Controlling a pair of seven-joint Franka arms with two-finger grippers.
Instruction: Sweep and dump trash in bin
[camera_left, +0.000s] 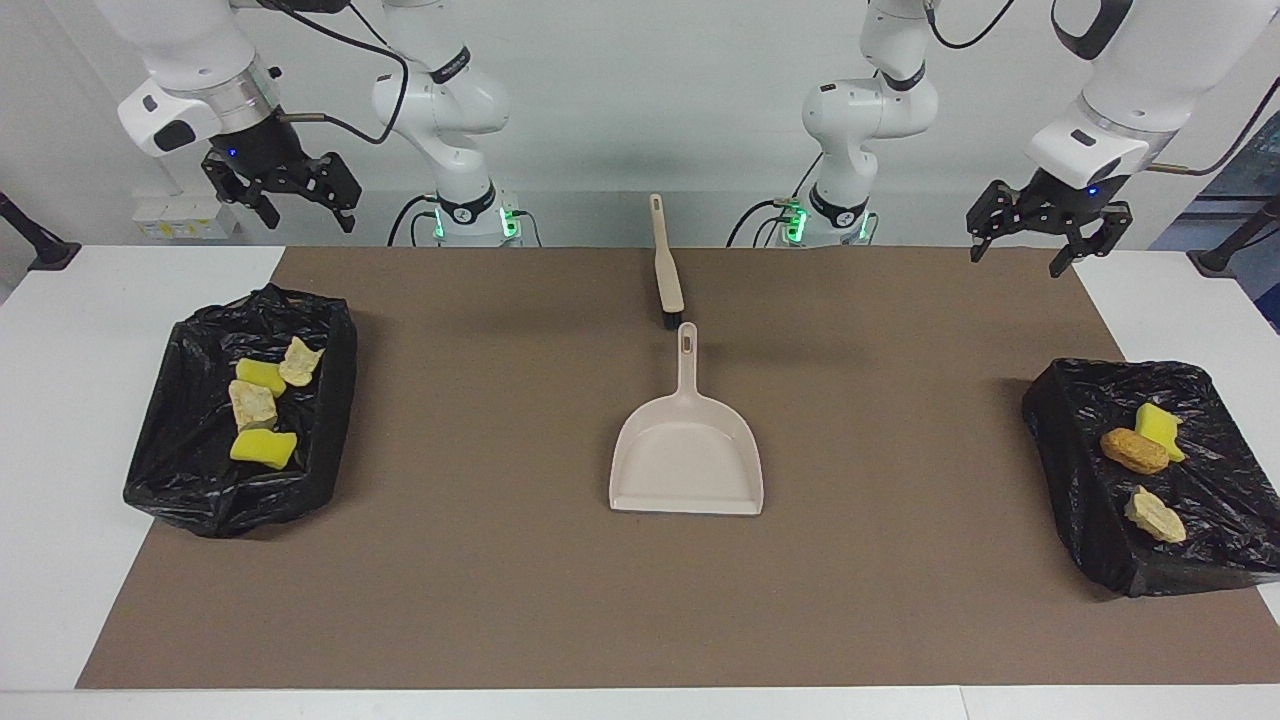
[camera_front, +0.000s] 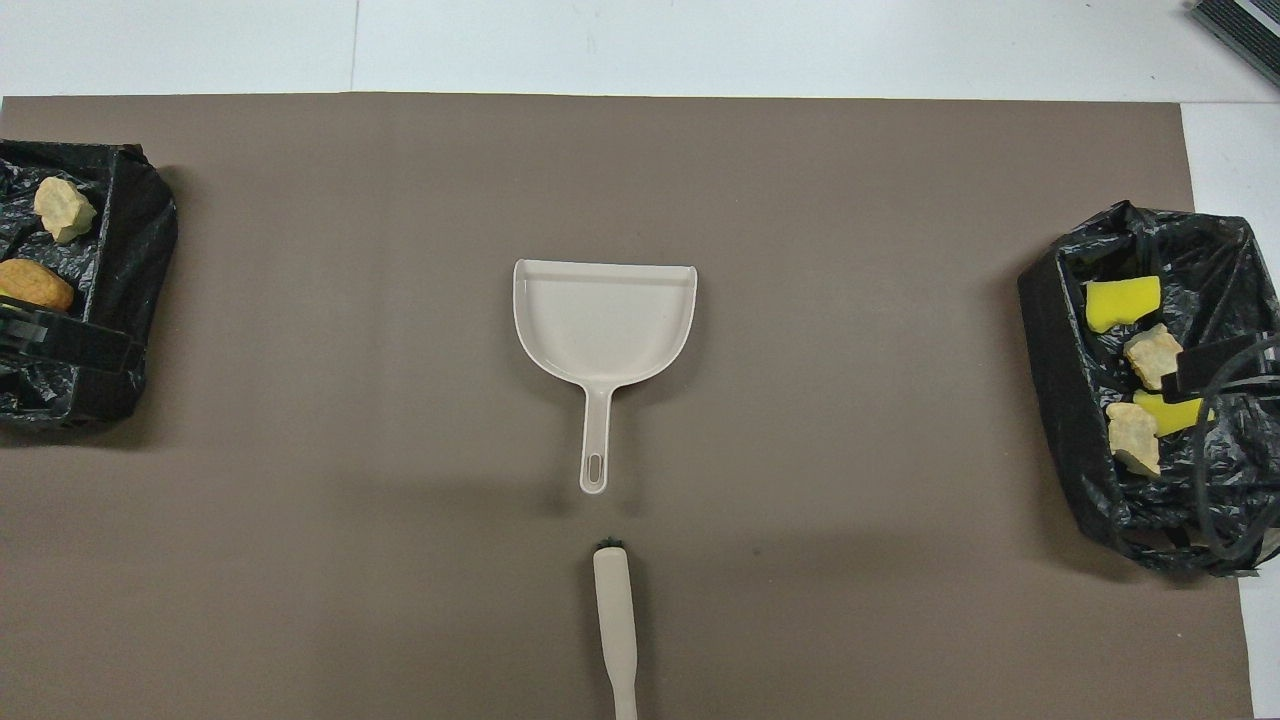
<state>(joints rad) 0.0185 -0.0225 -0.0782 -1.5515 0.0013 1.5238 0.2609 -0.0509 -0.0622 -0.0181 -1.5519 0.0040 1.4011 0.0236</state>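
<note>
All the trash I see lies in two black-bagged bins. The bin (camera_left: 335, 400) at the right arm's end holds several pieces, among them a yellow wedge (camera_left: 262, 447) and a tan chunk (camera_left: 252, 404). The bin (camera_left: 1060, 440) at the left arm's end holds a yellow wedge (camera_left: 1158, 424), a brown chunk (camera_left: 1133, 451) and a tan chunk (camera_left: 1154, 514). The beige dustpan (camera_left: 686, 460) lies empty mid-mat. The brush (camera_left: 666, 270) lies just off its handle, nearer the robots. My left gripper (camera_left: 1020, 258) and right gripper (camera_left: 306, 218) hang open and empty, high over the two ends of the table.
A brown mat (camera_left: 500, 560) covers most of the white table (camera_left: 60, 400). In the overhead view the dustpan (camera_front: 603, 320) and the brush (camera_front: 614, 620) lie in line mid-mat, with the bins (camera_front: 1050, 330) (camera_front: 140, 250) at the mat's two ends.
</note>
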